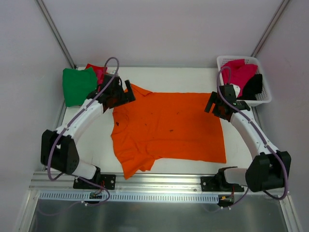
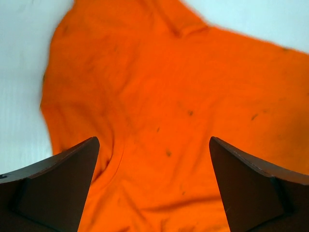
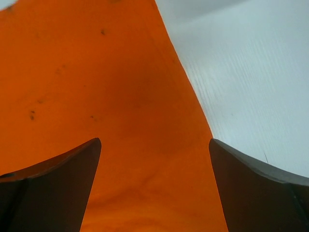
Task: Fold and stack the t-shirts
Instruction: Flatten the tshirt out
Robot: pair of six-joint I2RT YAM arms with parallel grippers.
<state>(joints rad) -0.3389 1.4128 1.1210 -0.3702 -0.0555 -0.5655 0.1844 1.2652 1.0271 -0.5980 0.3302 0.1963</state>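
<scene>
Both arms poised over a bright orange cloth t-shirt (image 1: pixel 169 128) spread flat on the white table (image 1: pixel 104 145).
My left gripper (image 2: pixel 154 140) near the collar and my right gripper (image 3: pixel 154 140) over the hem edge stand wide apart, empty; pinching both far corners level should keep the fold square.

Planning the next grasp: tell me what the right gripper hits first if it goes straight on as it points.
Probably the bright orange cloth t-shirt: it fills the gap between the open fingers of the right gripper, with the white table just beside.
</scene>
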